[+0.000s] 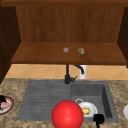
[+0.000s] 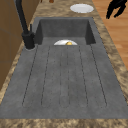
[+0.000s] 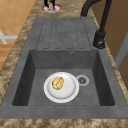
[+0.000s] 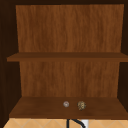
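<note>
My left hand (image 1: 2,100) hovers at the far left over a red-rimmed plate (image 1: 9,107) on the counter. In the right side view that hand (image 3: 49,3) hangs fingers-down above the same plate (image 3: 57,9). My right hand (image 1: 99,119) floats by the front rim of the sink basin, holding nothing. In the left side view its fingers (image 2: 115,8) are relaxed and it sits out past the counter edge. A white plate (image 3: 67,93) with a yellow food piece (image 3: 57,83) lies in the basin. A big red ball (image 1: 67,115) shows low in the front view.
A black faucet (image 1: 67,75) stands behind the sink (image 1: 45,100). Another white plate (image 2: 81,8) rests on the counter right of the basin. Two small round things, one grey (image 1: 66,50) and one speckled (image 1: 80,51), sit on the lower cabinet shelf (image 1: 37,56).
</note>
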{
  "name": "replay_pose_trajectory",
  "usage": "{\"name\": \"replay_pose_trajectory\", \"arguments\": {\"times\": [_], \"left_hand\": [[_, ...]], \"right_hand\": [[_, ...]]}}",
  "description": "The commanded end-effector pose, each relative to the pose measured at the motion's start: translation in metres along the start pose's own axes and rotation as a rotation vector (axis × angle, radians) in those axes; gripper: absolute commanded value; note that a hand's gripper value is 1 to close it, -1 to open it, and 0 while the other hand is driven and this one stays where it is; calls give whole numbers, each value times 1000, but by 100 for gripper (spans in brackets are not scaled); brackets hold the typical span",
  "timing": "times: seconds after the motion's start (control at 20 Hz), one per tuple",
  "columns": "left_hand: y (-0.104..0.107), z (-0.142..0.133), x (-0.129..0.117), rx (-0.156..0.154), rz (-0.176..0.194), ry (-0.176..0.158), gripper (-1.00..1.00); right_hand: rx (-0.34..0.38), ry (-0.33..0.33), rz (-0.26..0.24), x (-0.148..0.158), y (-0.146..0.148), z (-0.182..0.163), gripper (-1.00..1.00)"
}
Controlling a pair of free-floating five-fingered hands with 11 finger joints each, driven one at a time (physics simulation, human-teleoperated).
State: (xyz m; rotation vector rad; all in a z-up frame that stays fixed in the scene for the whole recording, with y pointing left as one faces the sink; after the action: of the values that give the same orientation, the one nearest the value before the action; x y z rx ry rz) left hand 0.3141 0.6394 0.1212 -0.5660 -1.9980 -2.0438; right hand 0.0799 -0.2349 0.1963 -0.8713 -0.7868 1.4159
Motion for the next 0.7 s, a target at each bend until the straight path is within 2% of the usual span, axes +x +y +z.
{"name": "replay_pose_trajectory", "arguments": {"times": [0.0, 0.05, 0.1, 0.35, 0.65], "left_hand": [[15, 1, -1, -10, 2, -44, 100], [26, 1, 0, -14, 29, -41, 100], [32, 1, 4, -17, 34, -42, 100], [59, 4, 20, -34, 45, -35, 100], [96, 2, 39, -33, 48, -29, 100]], "right_hand": [[0, 0, 0, 0, 0, 0, 0], [0, 0, 0, 0, 0, 0, 0], [0, 0, 0, 0, 0, 0, 0], [0, 0, 0, 0, 0, 0, 0], [0, 0, 0, 0, 0, 0, 0]]}}
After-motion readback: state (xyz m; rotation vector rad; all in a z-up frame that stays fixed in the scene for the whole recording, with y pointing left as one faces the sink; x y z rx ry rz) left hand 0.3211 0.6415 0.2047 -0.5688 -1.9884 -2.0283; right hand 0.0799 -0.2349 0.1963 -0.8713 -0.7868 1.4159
